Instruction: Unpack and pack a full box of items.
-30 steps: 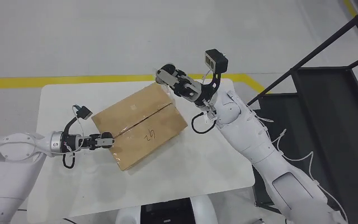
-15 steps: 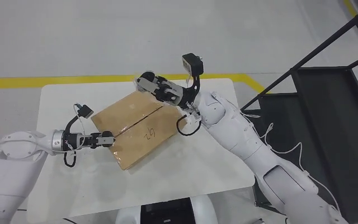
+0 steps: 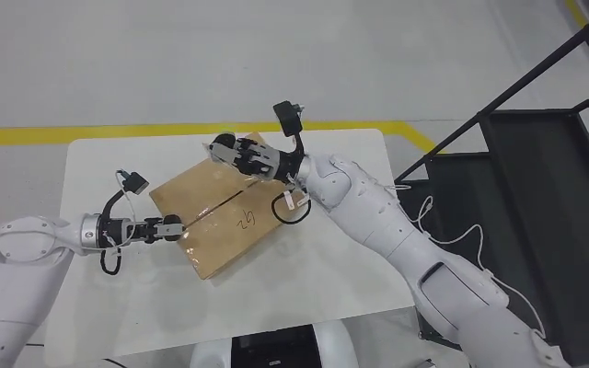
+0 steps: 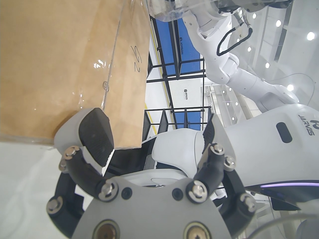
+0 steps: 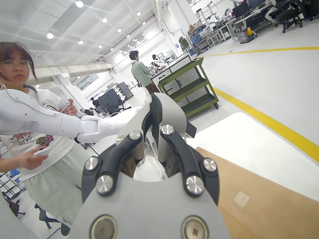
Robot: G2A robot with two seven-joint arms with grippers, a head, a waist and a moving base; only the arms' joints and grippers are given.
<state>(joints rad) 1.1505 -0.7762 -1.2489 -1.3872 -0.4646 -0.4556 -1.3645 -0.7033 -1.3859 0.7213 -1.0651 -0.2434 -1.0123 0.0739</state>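
A brown cardboard box (image 3: pixel 230 216) lies at an angle near the middle of a white table (image 3: pixel 101 166). Its top flaps are shut. A handwritten mark sits beside the centre seam, and clear tape (image 4: pixel 162 8) runs along it.

Unpacking looks barely begun: nothing is out of the box and the flaps are not yet open. A loose strip of the tape lifts off the box top toward the right gripper (image 3: pixel 228 152), which is above the box's far edge with its fingers clenched on the strip. The left gripper (image 3: pixel 175 227) is at the seam's left end, fingers spread and grasping nothing. One pad (image 4: pixel 96 135) appears to touch the box's lower edge.

Still to do, by my judgement: finish peeling, open the flaps, empty the box and repack it.
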